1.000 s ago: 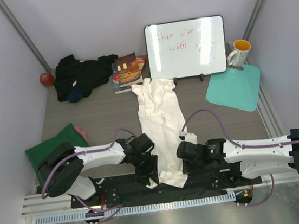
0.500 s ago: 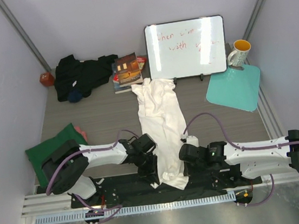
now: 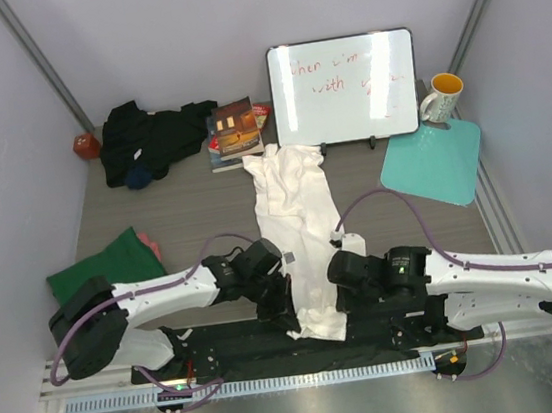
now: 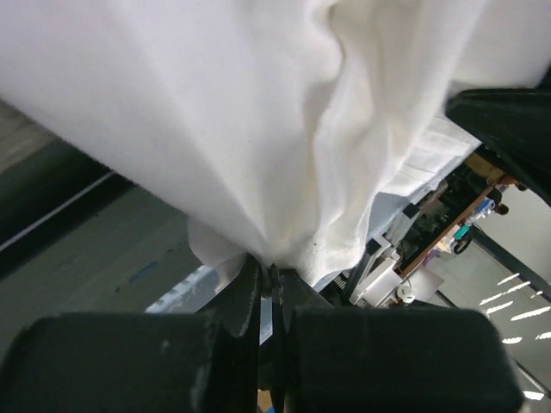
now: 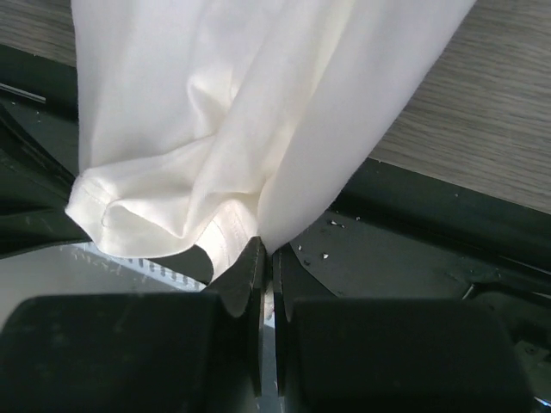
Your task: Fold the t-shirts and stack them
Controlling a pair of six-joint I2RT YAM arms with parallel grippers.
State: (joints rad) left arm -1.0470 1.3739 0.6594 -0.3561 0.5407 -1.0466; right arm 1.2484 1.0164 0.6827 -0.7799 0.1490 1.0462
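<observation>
At the surface's (image 3: 177, 219) near edge, I see left gripper (image 3: 287, 312) and right gripper (image 3: 339, 295) clamped on the hem of the white cloth t-shirt (image 3: 297, 214), likely limp and light.

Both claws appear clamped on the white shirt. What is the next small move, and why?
Probably lower both together and lay the hem back down straight toward the near edge, then let go. The left claw and right claw each pinch the near hem of the white t-shirt, which lies lengthwise.
</observation>
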